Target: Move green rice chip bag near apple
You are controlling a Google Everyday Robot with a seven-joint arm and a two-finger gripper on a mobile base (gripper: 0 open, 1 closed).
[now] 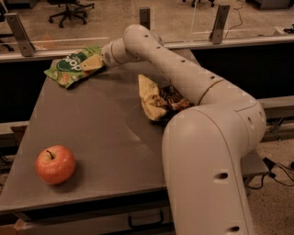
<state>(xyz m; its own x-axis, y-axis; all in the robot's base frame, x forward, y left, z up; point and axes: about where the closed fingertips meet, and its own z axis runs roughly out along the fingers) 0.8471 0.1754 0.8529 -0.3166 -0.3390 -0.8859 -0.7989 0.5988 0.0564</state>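
Camera view: green rice chip bag lies flat at the far left corner of the table, logo side up and crinkled.

My gripper sits at the bag's right end, on the side toward the table's middle, and overlaps the bag's edge. I cannot tell whether it is clamped on the bag or only resting against it.

Apple stands near the table's near left corner, stem up. It is well apart from the bag, at the opposite end of the table's left side.

Brown-and-cream bag lies crumpled right of the table's middle, partly hidden behind my arm. The arm rises at the table's near right side and stretches to the far left corner.

Beyond the table's far edge are a rail with upright posts and an office chair.
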